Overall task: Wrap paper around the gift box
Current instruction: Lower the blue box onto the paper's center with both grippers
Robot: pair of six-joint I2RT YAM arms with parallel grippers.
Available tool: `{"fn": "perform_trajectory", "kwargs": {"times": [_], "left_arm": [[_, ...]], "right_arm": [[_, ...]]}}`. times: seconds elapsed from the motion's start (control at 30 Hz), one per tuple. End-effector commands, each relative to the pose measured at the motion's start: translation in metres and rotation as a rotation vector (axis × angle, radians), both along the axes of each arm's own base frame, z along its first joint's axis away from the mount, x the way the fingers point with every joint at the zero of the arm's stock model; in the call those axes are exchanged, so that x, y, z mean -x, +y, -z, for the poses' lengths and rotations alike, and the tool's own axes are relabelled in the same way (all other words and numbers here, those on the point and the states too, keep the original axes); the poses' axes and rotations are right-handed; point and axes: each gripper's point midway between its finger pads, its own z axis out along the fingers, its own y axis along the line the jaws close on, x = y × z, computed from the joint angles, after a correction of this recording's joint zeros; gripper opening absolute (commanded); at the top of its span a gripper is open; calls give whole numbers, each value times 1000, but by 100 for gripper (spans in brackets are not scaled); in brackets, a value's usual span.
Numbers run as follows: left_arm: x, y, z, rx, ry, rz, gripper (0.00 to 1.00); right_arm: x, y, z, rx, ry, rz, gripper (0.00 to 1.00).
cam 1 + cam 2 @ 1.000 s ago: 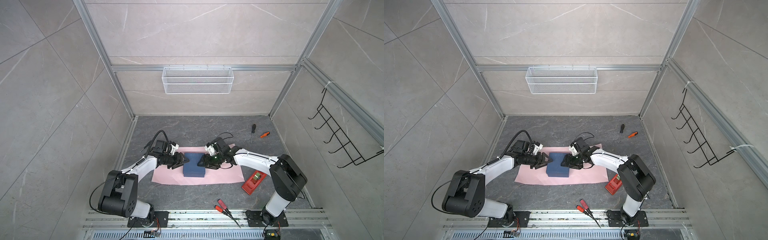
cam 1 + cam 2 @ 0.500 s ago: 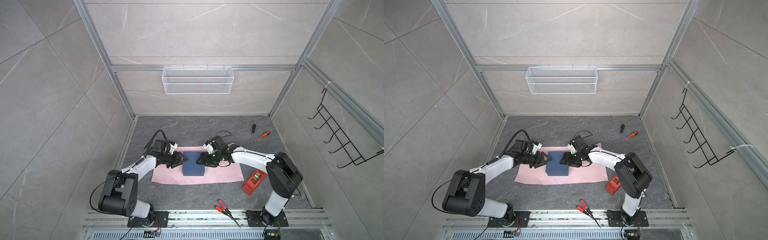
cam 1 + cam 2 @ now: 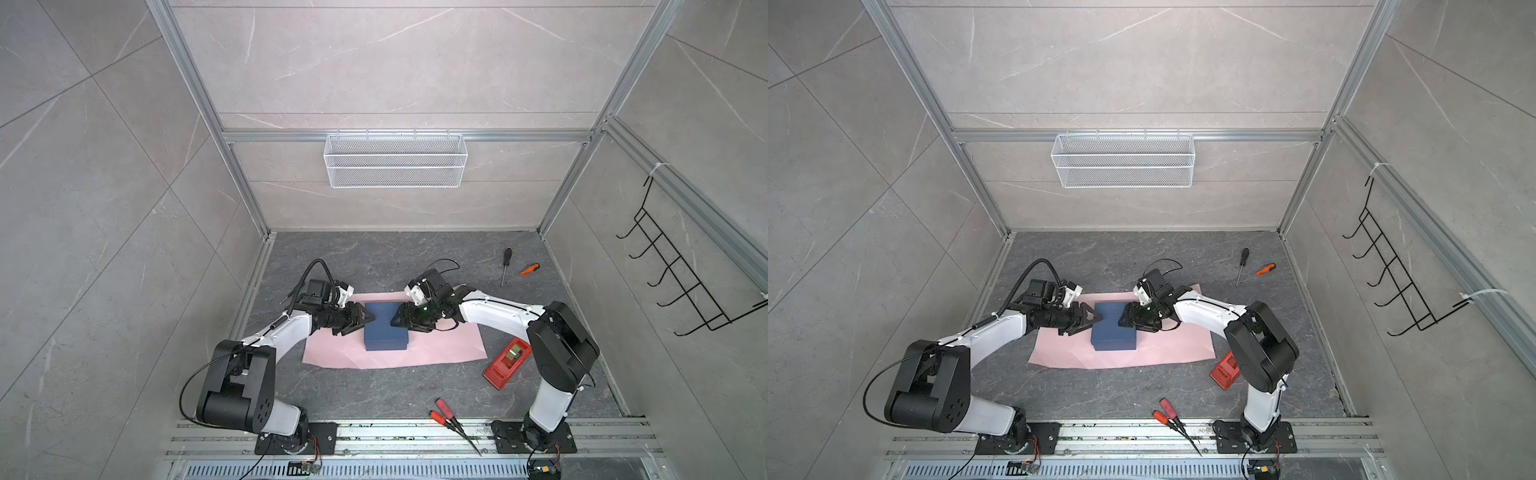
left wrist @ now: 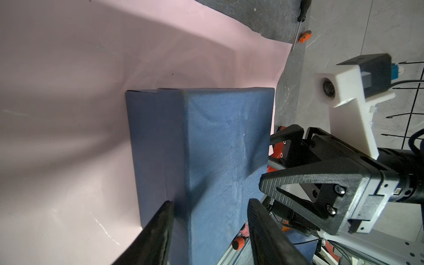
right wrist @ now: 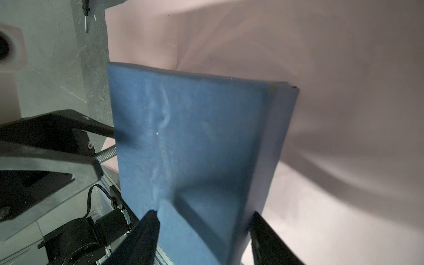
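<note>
The dark blue gift box (image 3: 386, 332) (image 3: 1115, 334) stands on the pale pink paper (image 3: 449, 345) (image 3: 1175, 347), which lies flat on the grey floor. My left gripper (image 3: 365, 322) (image 4: 211, 213) is at the box's left end. Its jaws are apart, one finger over the top face and the other beside the side face. My right gripper (image 3: 397, 324) (image 5: 204, 218) straddles the right end the same way, and its upper finger throws a shadow on the box top (image 5: 195, 137). Neither visibly presses on the box.
A red tape dispenser (image 3: 507, 363) sits right of the paper. A black screwdriver (image 3: 506, 266) and an orange one (image 3: 530, 270) lie at the back right. Red-handled pliers (image 3: 446, 411) lie by the front rail. A wire basket (image 3: 395, 160) hangs on the back wall.
My right gripper has moved very slightly toward the back. The box has shifted very slightly toward the back. My left gripper has stayed put.
</note>
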Motion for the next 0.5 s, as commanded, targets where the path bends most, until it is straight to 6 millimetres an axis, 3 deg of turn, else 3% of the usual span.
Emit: {"fn": "perform_trajectory", "kwargs": {"times": [0.0,0.47], "left_arm": [[-8,-2,-13,31,-41,1,55],[-7,-1,-11,29,-35,-7,55]], "right_arm": [[-4,5,-5,-5,-15,-20,64],[-10,7,-9,-5,-26,-26,64]]}}
